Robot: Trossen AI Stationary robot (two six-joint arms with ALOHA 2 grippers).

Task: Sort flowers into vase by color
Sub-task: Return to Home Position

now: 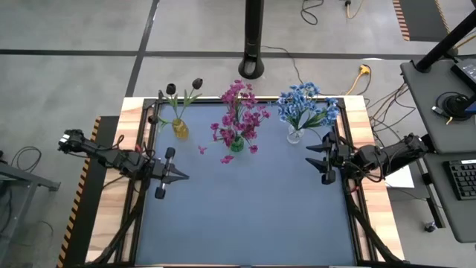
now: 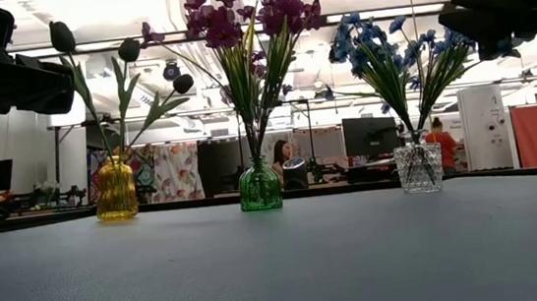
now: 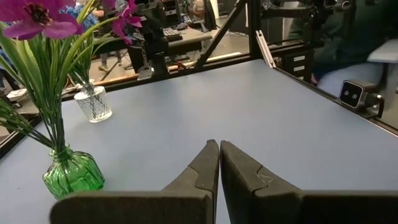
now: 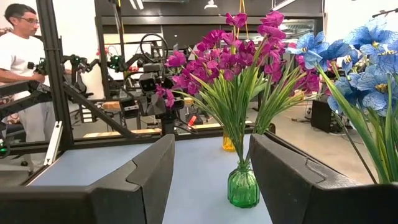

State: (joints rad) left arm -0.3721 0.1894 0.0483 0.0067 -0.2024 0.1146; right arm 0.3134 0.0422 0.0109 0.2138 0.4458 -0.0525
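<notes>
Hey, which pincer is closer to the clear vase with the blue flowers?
Right. The right pincer sits close to the clear vase, just off its right side; the left pincer is far off, beyond the green vase.

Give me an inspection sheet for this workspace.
Surface: blue-grey mat, flat.
Job's things: dark tulips in yellow vase; magenta flowers in green vase; blue flowers in clear vase.
Clutter: none on the mat.
Tools: left tool shut, right tool open, both empty, clear of vases.
Cables: cables on the floor beyond the table.
Surroundings: keyboard on side desk; people behind.
</notes>
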